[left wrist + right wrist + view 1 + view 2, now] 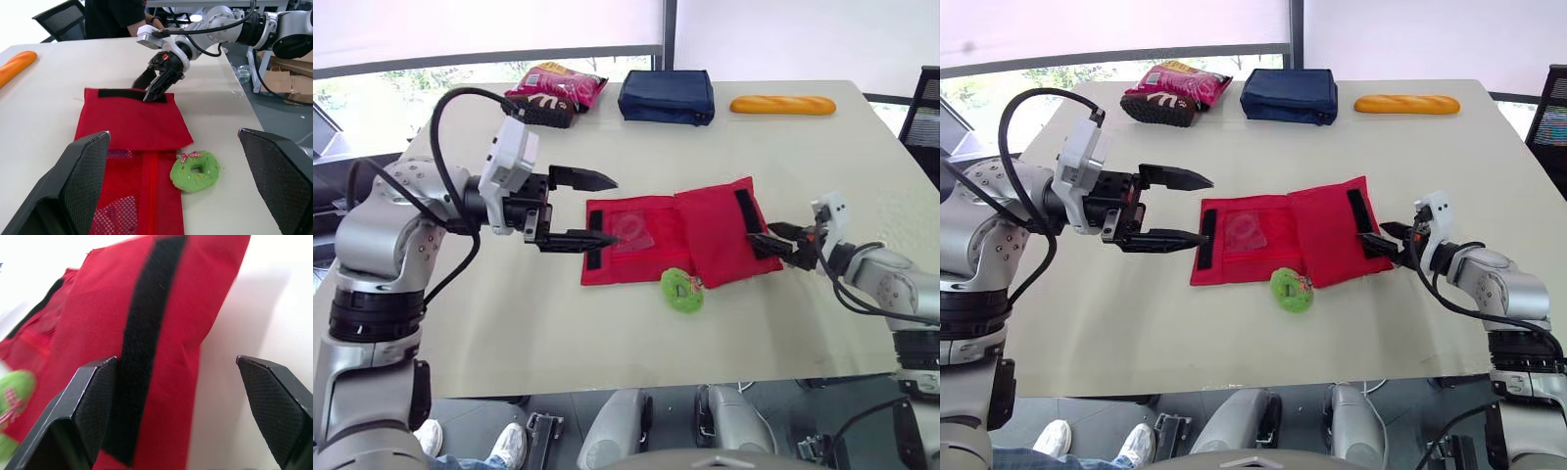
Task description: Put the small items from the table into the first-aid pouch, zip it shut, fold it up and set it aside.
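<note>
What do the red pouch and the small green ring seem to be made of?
Red pouch: matte woven cloth, probably nylon; its inner pocket is see-through mesh. Green ring: soft fuzzy plush or felt, seemingly, with a small ribbon bow.

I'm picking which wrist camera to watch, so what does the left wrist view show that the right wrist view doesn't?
Left wrist view's own: the right hand at the edge of the red pouch, the mesh pocket with its zip, an orange baguette, a person behind. Right wrist view's own: the right hand's fingers up close, spread wide over the flap's edge. Shared: the pouch, its black strip, the green donut toy.
</note>
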`<action>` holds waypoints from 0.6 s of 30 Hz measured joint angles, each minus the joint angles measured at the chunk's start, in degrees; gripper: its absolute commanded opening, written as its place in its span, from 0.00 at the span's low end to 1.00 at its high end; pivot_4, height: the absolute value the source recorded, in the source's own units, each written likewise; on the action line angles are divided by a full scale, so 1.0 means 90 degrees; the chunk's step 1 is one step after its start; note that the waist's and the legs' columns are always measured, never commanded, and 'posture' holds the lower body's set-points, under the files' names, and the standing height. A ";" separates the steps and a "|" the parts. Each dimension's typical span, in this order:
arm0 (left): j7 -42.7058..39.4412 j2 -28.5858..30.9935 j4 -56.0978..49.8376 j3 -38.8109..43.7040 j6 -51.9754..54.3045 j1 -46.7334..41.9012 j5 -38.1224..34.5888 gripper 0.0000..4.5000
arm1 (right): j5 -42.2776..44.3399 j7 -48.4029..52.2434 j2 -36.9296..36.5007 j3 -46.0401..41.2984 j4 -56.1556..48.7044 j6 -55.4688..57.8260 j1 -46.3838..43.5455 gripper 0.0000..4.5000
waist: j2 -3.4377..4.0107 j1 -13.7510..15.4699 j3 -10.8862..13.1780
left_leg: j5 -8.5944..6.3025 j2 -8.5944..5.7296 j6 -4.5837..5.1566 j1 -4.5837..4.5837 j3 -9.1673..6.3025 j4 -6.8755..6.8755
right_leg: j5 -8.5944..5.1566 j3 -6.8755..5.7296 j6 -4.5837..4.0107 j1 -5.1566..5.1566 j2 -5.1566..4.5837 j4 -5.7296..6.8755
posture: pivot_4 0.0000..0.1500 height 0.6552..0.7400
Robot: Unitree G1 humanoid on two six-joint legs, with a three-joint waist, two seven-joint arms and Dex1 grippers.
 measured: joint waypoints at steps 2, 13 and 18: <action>0.0024 0.0006 -0.0058 0.0007 0.0009 0.0003 -0.0025 1.00 | 0.0160 0.0002 0.0006 -0.0012 -0.0194 0.0260 0.0051 0.91 | 0.0000 0.0000 0.0000 | 0.0000 0.0000 0.0000 0.0000 0.0001 0.0000 | 0.0000 0.0000 0.0000 0.0000 -0.0001 0.0000 | 1.00 0.99; 0.0110 0.0033 -0.0134 -0.0002 0.0095 -0.0023 -0.0076 1.00 | 0.0110 -0.0564 -0.0073 -0.0155 -0.0778 0.0216 0.0211 0.91 | 0.0001 0.0022 0.0001 | 0.0000 -0.0007 0.0000 -0.0001 -0.0001 0.0000 | 0.0000 -0.0002 0.0001 0.0000 -0.0004 -0.0001 | 1.00 0.99; 0.0114 0.0035 -0.0133 -0.0005 0.0098 -0.0037 -0.0076 1.00 | -0.0288 -0.0063 -0.0220 -0.0473 -0.0790 -0.1282 0.0421 0.91 | 0.0001 -0.0015 0.0001 | 0.0000 -0.0003 0.0000 0.0001 0.0002 0.0000 | 0.0000 -0.0002 0.0003 0.0000 0.0000 -0.0001 | 1.00 0.99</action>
